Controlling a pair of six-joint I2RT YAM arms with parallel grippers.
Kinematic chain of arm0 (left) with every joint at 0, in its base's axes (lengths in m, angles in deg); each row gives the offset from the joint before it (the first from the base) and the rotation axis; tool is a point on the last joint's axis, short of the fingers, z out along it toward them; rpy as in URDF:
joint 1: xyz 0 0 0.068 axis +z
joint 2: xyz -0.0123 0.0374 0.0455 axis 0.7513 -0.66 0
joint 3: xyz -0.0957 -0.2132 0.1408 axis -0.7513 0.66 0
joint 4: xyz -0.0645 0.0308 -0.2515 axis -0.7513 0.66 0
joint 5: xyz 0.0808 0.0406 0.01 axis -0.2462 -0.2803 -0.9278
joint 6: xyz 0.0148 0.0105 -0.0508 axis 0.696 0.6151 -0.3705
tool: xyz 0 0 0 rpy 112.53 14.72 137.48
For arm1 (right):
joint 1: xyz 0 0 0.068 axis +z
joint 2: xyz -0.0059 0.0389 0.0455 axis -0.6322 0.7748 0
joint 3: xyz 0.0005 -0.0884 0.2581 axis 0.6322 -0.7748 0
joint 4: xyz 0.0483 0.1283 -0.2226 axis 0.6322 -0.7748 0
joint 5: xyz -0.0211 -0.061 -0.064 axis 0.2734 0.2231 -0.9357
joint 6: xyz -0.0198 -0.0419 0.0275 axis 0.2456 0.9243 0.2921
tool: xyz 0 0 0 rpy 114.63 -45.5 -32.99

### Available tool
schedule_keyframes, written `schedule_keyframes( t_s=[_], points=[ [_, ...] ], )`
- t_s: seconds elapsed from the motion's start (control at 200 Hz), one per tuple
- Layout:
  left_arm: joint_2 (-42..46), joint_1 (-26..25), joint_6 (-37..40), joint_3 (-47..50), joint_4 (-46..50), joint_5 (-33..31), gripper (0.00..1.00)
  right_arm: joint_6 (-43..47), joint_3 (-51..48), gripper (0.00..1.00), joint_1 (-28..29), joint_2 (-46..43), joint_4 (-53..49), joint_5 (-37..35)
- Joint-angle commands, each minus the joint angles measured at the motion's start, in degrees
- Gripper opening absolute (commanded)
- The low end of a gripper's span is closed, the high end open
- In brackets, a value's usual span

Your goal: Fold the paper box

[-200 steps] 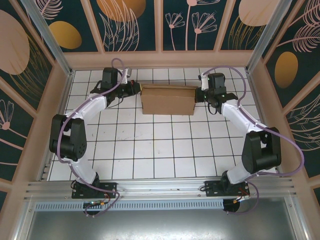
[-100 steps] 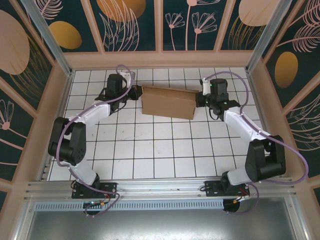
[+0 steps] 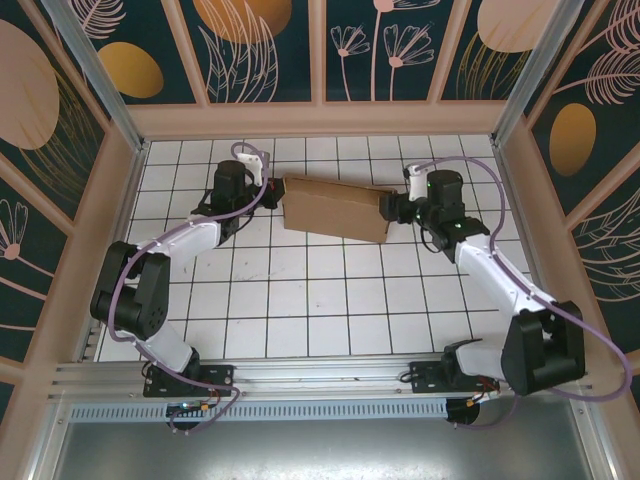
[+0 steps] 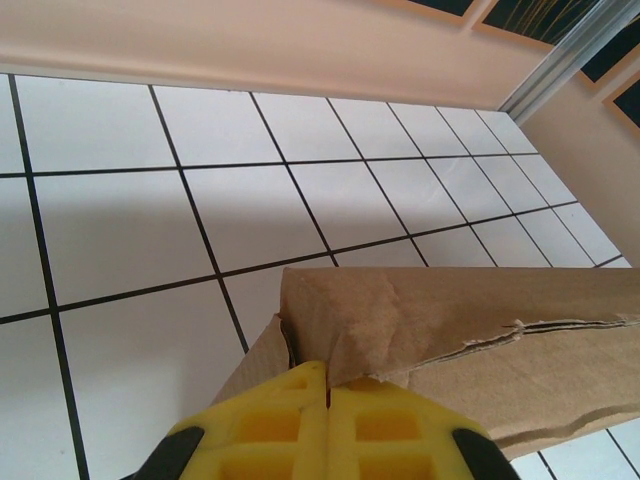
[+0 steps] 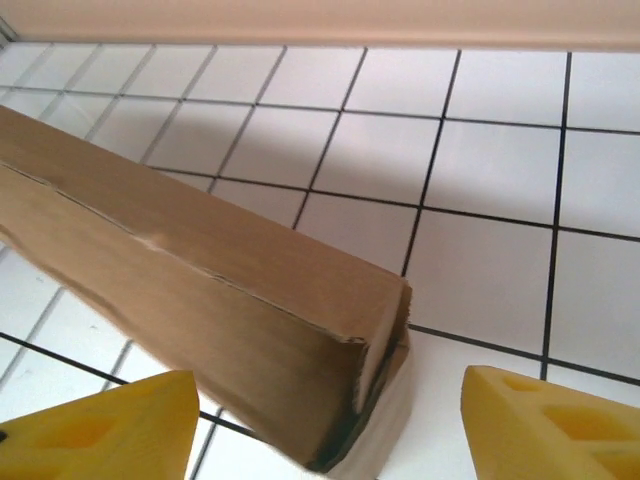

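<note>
The paper box (image 3: 335, 208) is a closed brown cardboard shape lying on the white tiled floor near the back wall, with its right end angled slightly toward the front. My left gripper (image 3: 272, 190) is at the box's left end. In the left wrist view its yellow fingers (image 4: 290, 420) are pressed together, pinching a creased flap edge of the box (image 4: 450, 320). My right gripper (image 3: 388, 208) is at the box's right end. In the right wrist view it (image 5: 330, 400) stands wide open with the box's end corner (image 5: 200, 290) between its fingers, touching neither.
The peach back wall (image 3: 320, 120) runs one to two tiles behind the box, and side walls (image 3: 110, 200) close in the floor. The tiled floor (image 3: 320, 300) stretches toward the metal rail (image 3: 320, 378) at the front, where both arm bases stand.
The box has turned slightly, its right end swinging toward the front. The left gripper has stayed at the box's left end. The right wrist has shifted right and toward the front.
</note>
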Motion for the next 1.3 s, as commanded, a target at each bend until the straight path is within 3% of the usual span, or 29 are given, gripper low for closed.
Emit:
schedule_keyframes(
  t_s=[0.0,0.095,0.305,0.556,0.806,0.911,1.031,1.146,1.176,1.286,1.296],
  points=[
    [-3.51,-0.82,0.38,3.86,13.46,-0.95,0.00,-0.61,-1.03,0.77,-0.02,-4.24,4.27,2.69],
    [-3.44,-0.86,0.34,4.16,12.96,-0.82,0.00,-3.83,-1.50,0.78,-0.36,-5.38,7.41,4.11],
    [-3.50,-0.82,-0.02,5.30,11.44,-0.27,0.00,-14.39,6.18,0.78,-0.20,3.11,2.86,-5.02],
    [-0.70,-0.82,-1.55,6.53,9.14,0.08,0.00,-15.19,2.82,0.78,1.47,7.41,2.51,-9.92],
    [1.37,-0.82,-2.88,8.03,7.86,0.00,0.22,-18.13,-3.48,0.78,2.39,5.67,3.22,-8.43],
    [2.50,-0.82,-3.22,8.21,7.65,0.46,0.37,-18.58,-3.75,0.78,2.42,5.56,3.52,-9.10],
    [4.93,-0.79,0.96,8.70,9.47,-1.92,0.47,-18.71,-2.86,0.78,2.45,6.42,3.57,-9.70],
    [7.92,-0.73,5.08,8.56,12.22,-5.20,0.51,-18.70,-2.10,0.78,2.53,7.46,2.98,-9.94],
    [8.85,-0.75,5.35,8.63,12.78,-6.09,0.66,-18.66,-2.16,0.77,2.56,7.58,2.96,-10.11],
    [12.04,-0.75,5.73,10.07,11.60,-6.51,0.69,-18.61,-2.80,0.77,2.81,8.03,3.06,-10.60],
    [12.27,-0.67,5.68,10.17,11.52,-6.49,0.74,-18.52,-2.86,0.77,2.80,8.08,3.05,-10.64]
  ],
)
